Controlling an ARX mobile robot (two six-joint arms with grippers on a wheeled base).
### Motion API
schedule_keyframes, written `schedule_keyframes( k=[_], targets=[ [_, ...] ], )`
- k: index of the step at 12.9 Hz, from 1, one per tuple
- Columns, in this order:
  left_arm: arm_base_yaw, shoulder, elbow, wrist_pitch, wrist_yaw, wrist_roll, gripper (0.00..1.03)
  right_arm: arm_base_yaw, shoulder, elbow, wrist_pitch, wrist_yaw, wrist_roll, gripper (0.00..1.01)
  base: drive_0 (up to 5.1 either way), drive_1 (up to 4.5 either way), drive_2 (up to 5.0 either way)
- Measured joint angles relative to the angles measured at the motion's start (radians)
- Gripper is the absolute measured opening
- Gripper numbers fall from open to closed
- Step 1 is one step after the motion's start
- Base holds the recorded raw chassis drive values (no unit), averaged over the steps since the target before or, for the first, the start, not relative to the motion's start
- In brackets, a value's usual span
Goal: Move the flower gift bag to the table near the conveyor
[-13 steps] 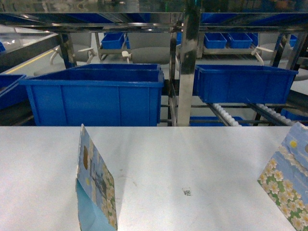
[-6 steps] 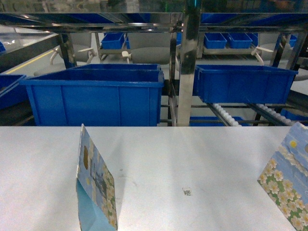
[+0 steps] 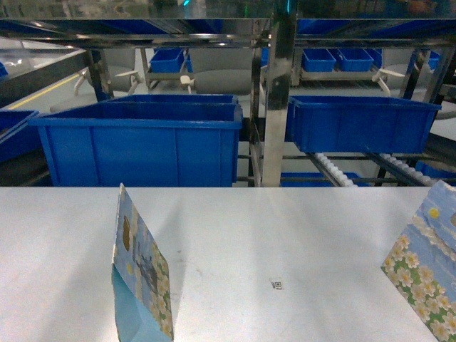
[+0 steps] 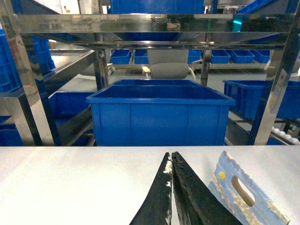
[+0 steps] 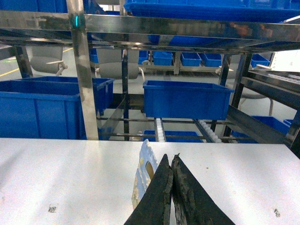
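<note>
A flower gift bag point(image 3: 426, 274) with a blue sky and white daisies stands at the right edge of the white table point(image 3: 299, 221). The right wrist view shows it edge-on point(image 5: 143, 171), just left of and beyond my right gripper point(image 5: 171, 157), which is shut on nothing. A second bag of similar print point(image 3: 142, 278) stands at front left. In the left wrist view this bag point(image 4: 243, 197) is to the right of my left gripper point(image 4: 171, 154), which is also shut and empty. The conveyor point(image 3: 274, 107) of steel racking with white rollers point(image 3: 335, 169) stands behind the table. Neither gripper shows in the head view.
Large blue bins point(image 3: 142, 142) point(image 3: 360, 122) sit on the racking just past the table's far edge, with smaller blue bins point(image 3: 167, 60) further back. A small printed marker point(image 3: 276, 284) lies on the table between the two bags.
</note>
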Motion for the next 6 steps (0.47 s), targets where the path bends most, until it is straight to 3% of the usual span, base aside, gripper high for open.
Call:
schedule_keyframes(
  k=[1,2,5,6],
  targets=[
    [-0.007,-0.125,0.000,-0.117,0.016,-0.002,0.02,0.000,-0.074,0.000,-0.078,0.000,0.000,0.02,0.0,0.00,0.0],
    [-0.007,-0.193,0.000,-0.183,0.016,-0.002,0.02,0.000,-0.247,0.003,-0.244,0.000,0.000,0.02,0.0,0.00,0.0],
    [-0.007,-0.240,0.000,-0.232,0.017,-0.002,0.02,0.000,-0.248,0.000,-0.261,-0.001,0.000,0.02,0.0,0.00,0.0],
    [-0.007,-0.341,0.000,-0.389,0.018,-0.002,0.02,0.000,-0.248,0.000,-0.260,-0.001,0.000,0.02,0.0,0.00,0.0]
  ],
)
